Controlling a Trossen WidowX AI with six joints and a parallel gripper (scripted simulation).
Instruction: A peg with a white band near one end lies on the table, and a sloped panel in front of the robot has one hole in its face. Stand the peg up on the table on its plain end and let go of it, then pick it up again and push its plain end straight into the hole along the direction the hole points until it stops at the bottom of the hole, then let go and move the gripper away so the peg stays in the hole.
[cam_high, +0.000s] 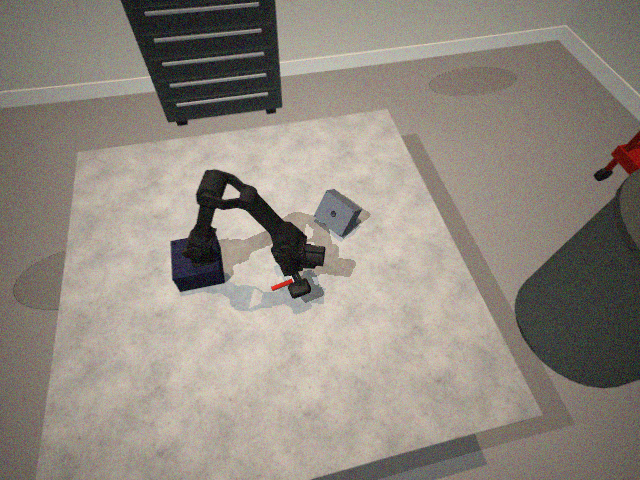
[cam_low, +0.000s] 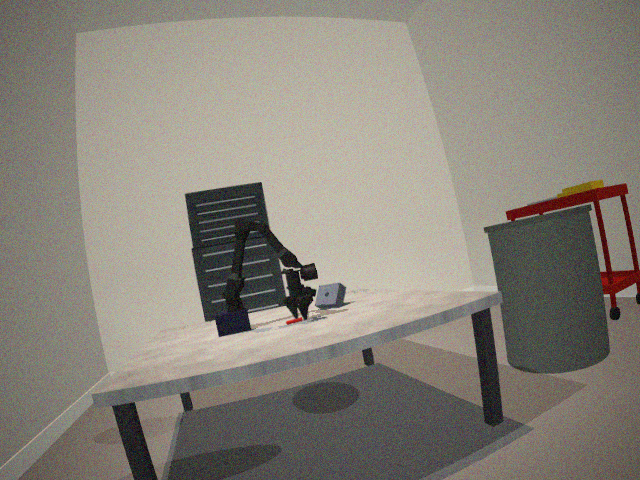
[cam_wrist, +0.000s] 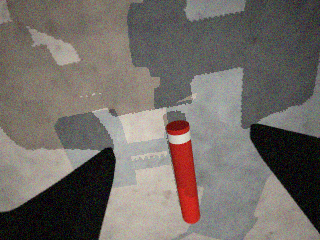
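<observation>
A red peg (cam_high: 281, 285) (cam_low: 293, 321) (cam_wrist: 185, 175) lies on its side on the pale table (cam_high: 206, 387) (cam_low: 258, 338). In the wrist view its white band (cam_wrist: 179, 137) is near the upper end and its plain end is at the bottom. My gripper (cam_high: 299, 289) (cam_low: 300, 317) (cam_wrist: 180, 142) is open above the banded end, with one finger on each side of the peg and wide gaps between. In the top view the gripper hides the banded end. The grey sloped panel (cam_high: 342, 219) (cam_low: 322, 300) has one dark hole (cam_high: 333, 213) (cam_low: 326, 293) in its face.
The panel stands beyond the gripper, toward the back right of the arm in the top view. The arm's dark blue base block (cam_high: 199, 271) (cam_low: 233, 323) is on the left. A dark drawer cabinet (cam_high: 222, 56) and a large grey-green bin (cam_high: 584, 310) (cam_low: 547, 294) stand off the table.
</observation>
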